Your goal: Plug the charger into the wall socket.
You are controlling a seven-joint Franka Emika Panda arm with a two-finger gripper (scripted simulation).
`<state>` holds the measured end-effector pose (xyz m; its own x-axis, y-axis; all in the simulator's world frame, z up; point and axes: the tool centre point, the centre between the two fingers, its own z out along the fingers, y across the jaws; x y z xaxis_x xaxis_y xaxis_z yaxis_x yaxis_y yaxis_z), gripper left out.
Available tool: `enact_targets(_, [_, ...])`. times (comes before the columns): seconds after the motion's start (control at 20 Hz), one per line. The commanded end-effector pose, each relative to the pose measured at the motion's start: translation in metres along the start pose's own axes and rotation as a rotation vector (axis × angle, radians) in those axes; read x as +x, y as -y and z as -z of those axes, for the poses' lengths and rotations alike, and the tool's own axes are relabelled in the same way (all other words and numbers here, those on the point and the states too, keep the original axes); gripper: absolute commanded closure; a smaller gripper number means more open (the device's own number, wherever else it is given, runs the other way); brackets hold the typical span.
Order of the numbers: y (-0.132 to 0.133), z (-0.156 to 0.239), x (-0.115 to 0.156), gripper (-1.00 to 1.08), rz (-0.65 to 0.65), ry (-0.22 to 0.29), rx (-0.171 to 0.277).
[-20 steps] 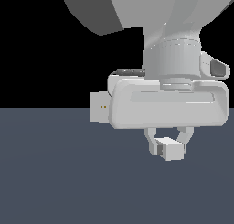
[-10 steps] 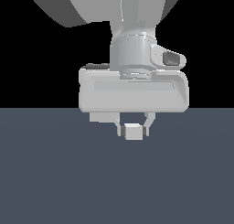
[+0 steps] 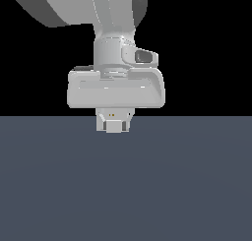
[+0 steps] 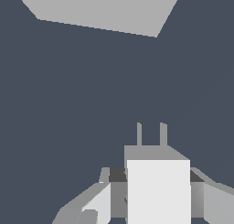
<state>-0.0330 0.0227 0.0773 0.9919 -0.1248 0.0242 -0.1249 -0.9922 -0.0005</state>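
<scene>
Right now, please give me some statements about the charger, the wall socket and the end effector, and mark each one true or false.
1. The end effector is shut on the charger. True.
2. The charger's prongs are already inside the wall socket. False: in the wrist view open floor lies between the prongs and the socket.
3. The charger lies on the floor. False: it is held between the fingers.
4. In the exterior view, two orange dots show just above the charger. True.
5. The two prongs point toward the wall socket. True.
</scene>
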Motion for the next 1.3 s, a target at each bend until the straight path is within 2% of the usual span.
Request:
enact_targets(0.0, [0.013,0.006,0.009,1.08,-0.039,0.0,-0.001])
enact_targets(0.55, [0.044,0.02,0.039,1.08,-0.141,0.001,-0.004])
enact_targets(1.25, [0.047,0.021,0.046,1.08,-0.153,0.001,-0.004])
